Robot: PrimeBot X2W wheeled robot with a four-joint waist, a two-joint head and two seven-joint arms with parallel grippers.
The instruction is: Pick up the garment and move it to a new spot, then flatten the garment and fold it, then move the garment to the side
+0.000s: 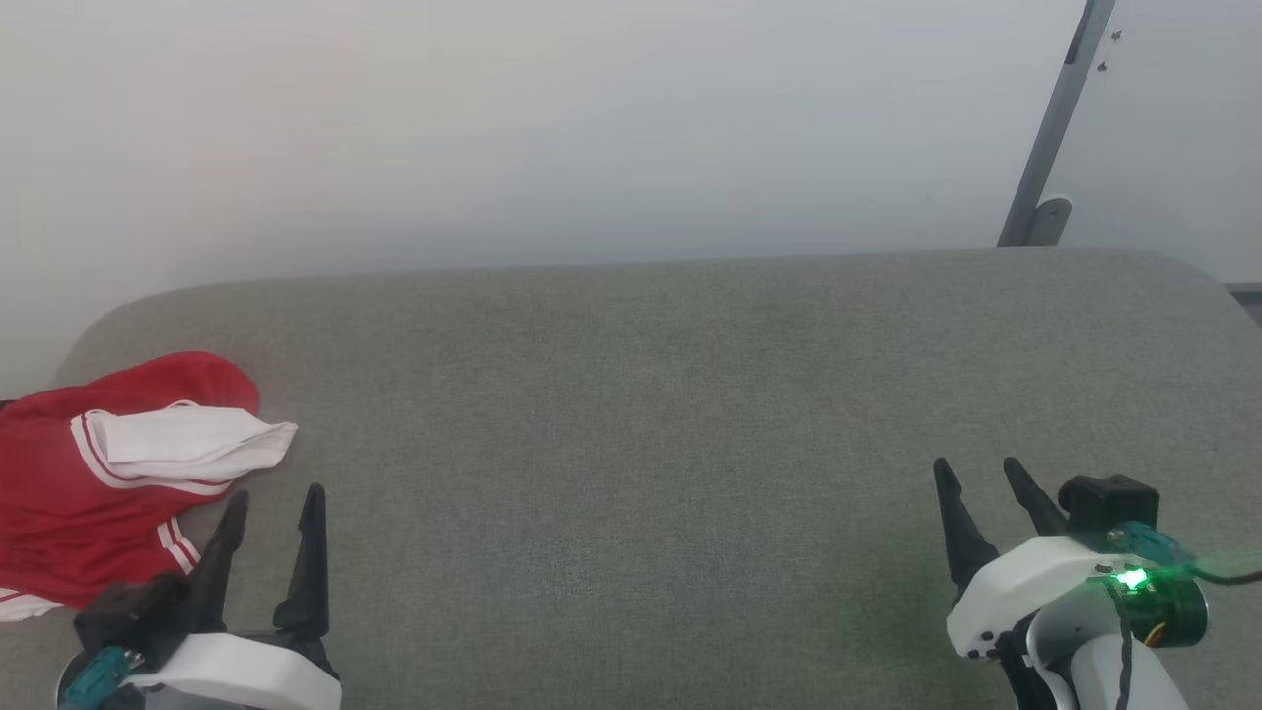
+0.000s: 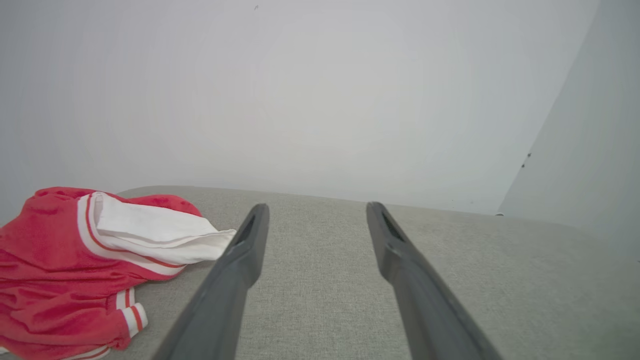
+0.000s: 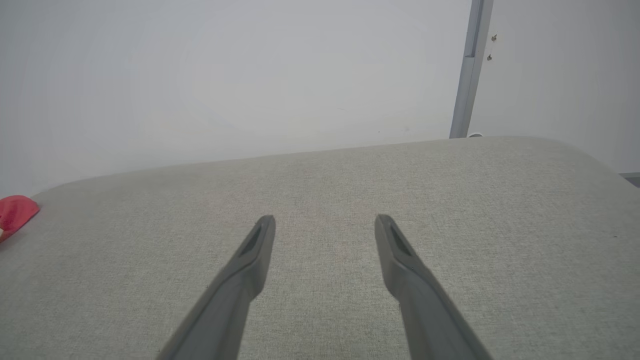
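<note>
The garment (image 1: 89,483) lies bunched at the far left of the grey cushioned surface (image 1: 641,414), bright red with a white cuff panel edged in thin stripes on top. My left gripper (image 1: 277,492) stands open just right of it, empty, its left finger close to the red cloth. In the left wrist view the garment (image 2: 65,270) sits left of the open fingers (image 2: 240,270), the white cuff tip reaching the left one. My right gripper (image 1: 976,466) is open and empty at the lower right, far from the cloth. A red corner of the garment (image 3: 15,212) shows at the right wrist view's left edge.
A pale wall (image 1: 552,128) rises right behind the cushioned surface. A grey metal post (image 1: 1055,118) leans at the back right corner. The surface's rounded far edge (image 1: 631,264) runs across the head view, and its left end curves off just behind the garment.
</note>
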